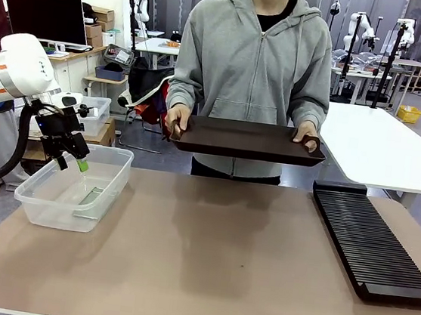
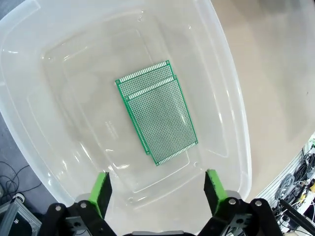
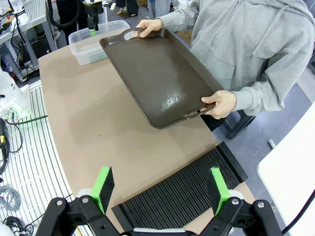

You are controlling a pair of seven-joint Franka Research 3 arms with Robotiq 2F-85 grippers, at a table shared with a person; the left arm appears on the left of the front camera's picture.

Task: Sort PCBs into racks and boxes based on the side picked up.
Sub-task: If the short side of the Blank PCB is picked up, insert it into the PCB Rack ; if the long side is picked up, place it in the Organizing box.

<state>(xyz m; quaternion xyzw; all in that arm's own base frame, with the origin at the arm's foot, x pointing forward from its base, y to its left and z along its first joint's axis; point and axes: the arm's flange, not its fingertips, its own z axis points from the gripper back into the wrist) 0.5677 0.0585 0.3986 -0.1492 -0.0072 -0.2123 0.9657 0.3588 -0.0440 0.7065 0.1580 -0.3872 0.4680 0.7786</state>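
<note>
Two PCBs [image 2: 157, 112] lie stacked flat on the floor of the tub [image 1: 44, 211]. The left gripper [image 2: 156, 189] hangs above the tub, jaws wide and empty. The right gripper [image 3: 160, 189], also wide and empty, hovers over the rack [image 3: 189, 196], far right of the tub. A person holds a brown tray [image 1: 247, 140] beyond the tub.

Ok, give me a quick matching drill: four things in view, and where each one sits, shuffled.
Things:
1. PCBs
2. tray
3. rack
4. left gripper

Places:
A. held in the person's two hands
B. flat on the table's right side
C. open above the tub
D. stacked on the tub's floor

Pairs: 1-D, 2-A, 3-B, 4-C
</note>
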